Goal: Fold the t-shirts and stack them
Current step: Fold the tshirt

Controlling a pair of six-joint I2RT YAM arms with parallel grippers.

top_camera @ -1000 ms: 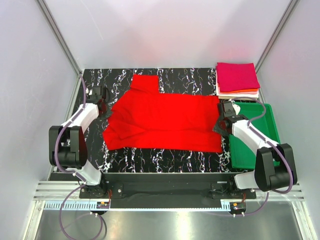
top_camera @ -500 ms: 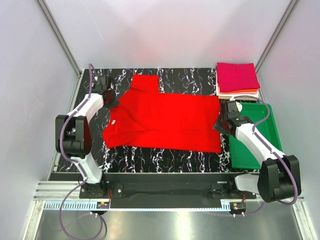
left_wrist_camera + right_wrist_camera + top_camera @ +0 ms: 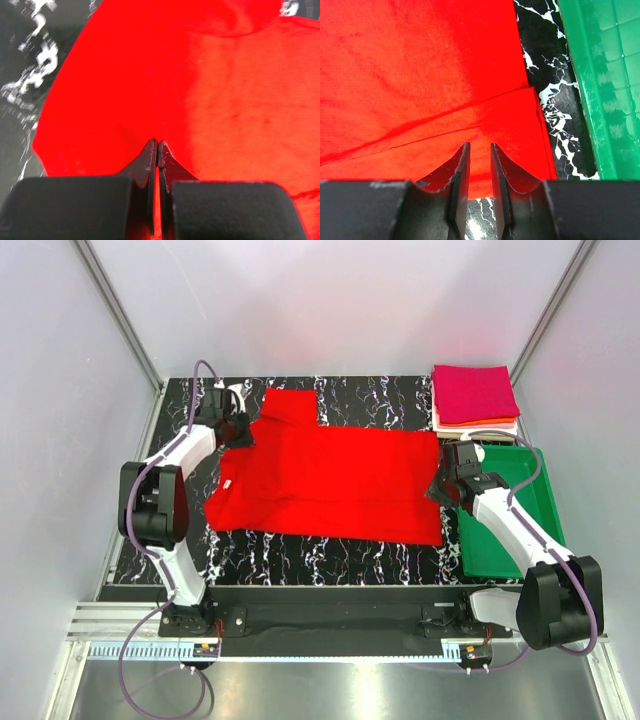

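Observation:
A bright red t-shirt lies spread across the black marbled table. My left gripper is at its far left part, by the sleeve. In the left wrist view my left gripper has its tips pressed together, with red cloth beneath them. My right gripper is at the shirt's right edge. In the right wrist view my right gripper has its jaws a little apart over the red cloth. A stack of folded shirts, magenta on top with orange and white beneath, sits at the far right.
A green plastic tray stands right of the shirt, close to my right arm, and shows in the right wrist view. White walls enclose the black marbled table on three sides.
My left gripper has moved away from me and to the right along the shirt's left side, but the left sleeve has not moved with it. My right gripper has stayed at the right edge.

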